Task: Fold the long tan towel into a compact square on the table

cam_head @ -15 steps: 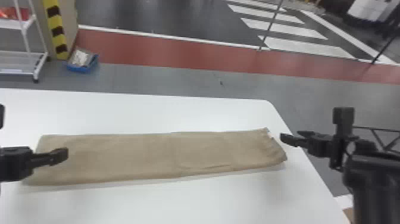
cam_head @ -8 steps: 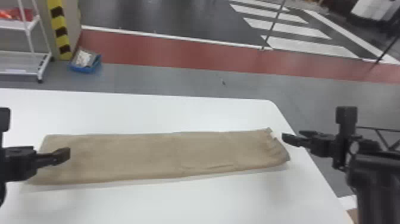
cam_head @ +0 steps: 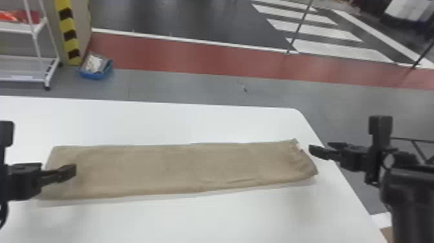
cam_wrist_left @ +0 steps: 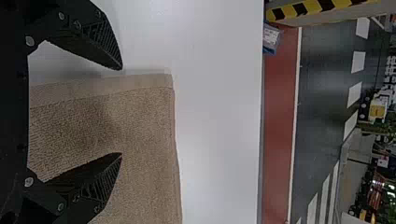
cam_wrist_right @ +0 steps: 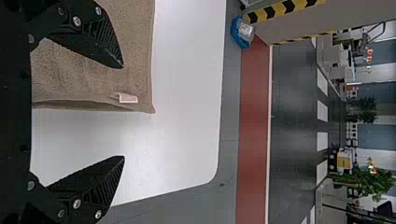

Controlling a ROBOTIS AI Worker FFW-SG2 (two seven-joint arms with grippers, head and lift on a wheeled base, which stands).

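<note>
At the left, the left gripper hangs by the left end of a tan towel, its two black fingers spread and holding nothing. One finger is over the cloth; the other is over the white table just outside the towel's short left edge, so that edge runs between the spread fingertips.

From there the towel lies flat as a long, narrow strip, its long axis running left to right across the table, nearly level between the two arms. Its left end is nearer the left arm, its right end nearer the right arm, and its middle is well apart from both.

At the right end, which looks slightly rumpled, a small pale label sits close to the short edge. The right gripper is beside this end, also spread and empty: its inner finger is over the cloth, its outer one over bare table, with the short right edge between them. How high either gripper hangs is hard to tell.

The strip seems ready to be shortened. The next move probably calls for lowering onto an end, pinching it, and carrying it inward along the long axis.
</note>
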